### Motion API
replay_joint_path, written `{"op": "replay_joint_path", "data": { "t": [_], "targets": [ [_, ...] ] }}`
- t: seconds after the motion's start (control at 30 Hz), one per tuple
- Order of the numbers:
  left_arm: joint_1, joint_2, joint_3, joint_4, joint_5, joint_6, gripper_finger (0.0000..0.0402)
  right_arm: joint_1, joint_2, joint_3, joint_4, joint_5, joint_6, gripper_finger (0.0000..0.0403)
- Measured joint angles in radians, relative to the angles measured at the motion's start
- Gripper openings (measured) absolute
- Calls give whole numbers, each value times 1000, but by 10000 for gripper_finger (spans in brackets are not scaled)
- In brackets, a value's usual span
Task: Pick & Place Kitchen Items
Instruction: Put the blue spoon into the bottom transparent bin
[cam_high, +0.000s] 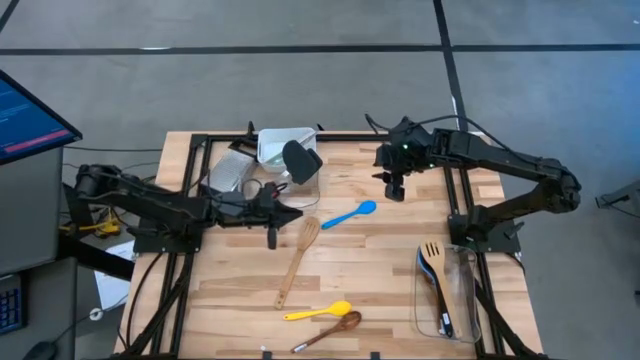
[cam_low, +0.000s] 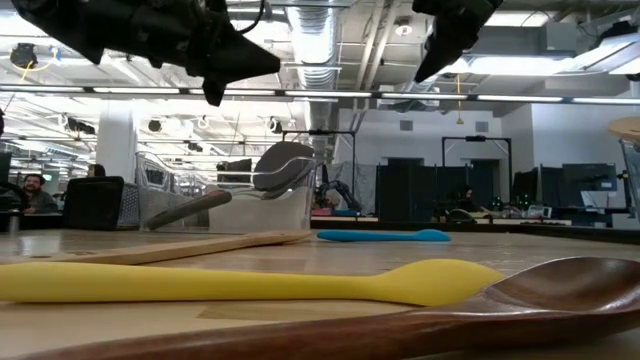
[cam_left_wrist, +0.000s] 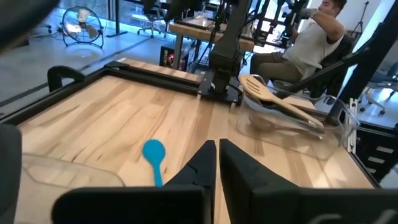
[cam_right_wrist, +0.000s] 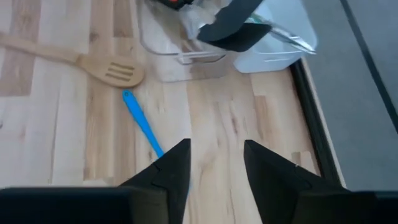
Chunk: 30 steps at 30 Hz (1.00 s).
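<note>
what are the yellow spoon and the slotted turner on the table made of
Yellow spoon: probably silicone or soft plastic, a uniform matte yellow with no grain. Slotted turner: looks like unfinished light wood or bamboo, pale tan with a faint lengthwise grain, close in tone to the table.

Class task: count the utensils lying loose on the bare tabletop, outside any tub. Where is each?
4. Blue spoon mid-table; wooden slotted turner just left of it; yellow spoon and dark wooden spoon side by side at the front edge. None seems hidden.

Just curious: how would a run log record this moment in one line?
left gripper: shut, empty | right gripper: open, above table | blue spoon: loose on table
</note>
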<state>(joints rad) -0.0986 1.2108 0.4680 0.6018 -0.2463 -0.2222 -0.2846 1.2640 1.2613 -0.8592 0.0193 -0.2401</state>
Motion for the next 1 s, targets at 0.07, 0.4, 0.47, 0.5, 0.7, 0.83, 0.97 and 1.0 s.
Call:
{"op": "replay_joint_path", "data": {
  "t": [0.07, 0.4, 0.47, 0.5, 0.7, 0.83, 0.97, 1.0],
  "targets": [
    [-2, 20, 18, 0, -10, 2, 4, 19, 0, 0, -11, 0, -5, 115],
    [-1, 69, 53, -1, -17, 63, 3, 70, -17, -133, 56, -3, -20, 10],
    [-1, 68, 53, -2, -17, 65, 3, 69, -33, -177, 95, -4, -2, 15],
    [-1, 68, 53, -2, -17, 65, 3, 68, -44, -203, 145, -5, 2, 15],
    [13, 68, 53, -10, -16, 67, 3, 68, -171, -376, 363, -30, 11, 5],
    [22, 68, 53, -12, -16, 68, 3, 68, -271, -480, 531, -31, 29, 2],
    [28, 68, 53, -18, -19, 66, 3, 69, -359, -562, 673, -31, 40, 3],
    [27, 68, 53, -19, -23, 65, 3, 69, -378, -581, 702, -31, 40, 3]
  ]
}}
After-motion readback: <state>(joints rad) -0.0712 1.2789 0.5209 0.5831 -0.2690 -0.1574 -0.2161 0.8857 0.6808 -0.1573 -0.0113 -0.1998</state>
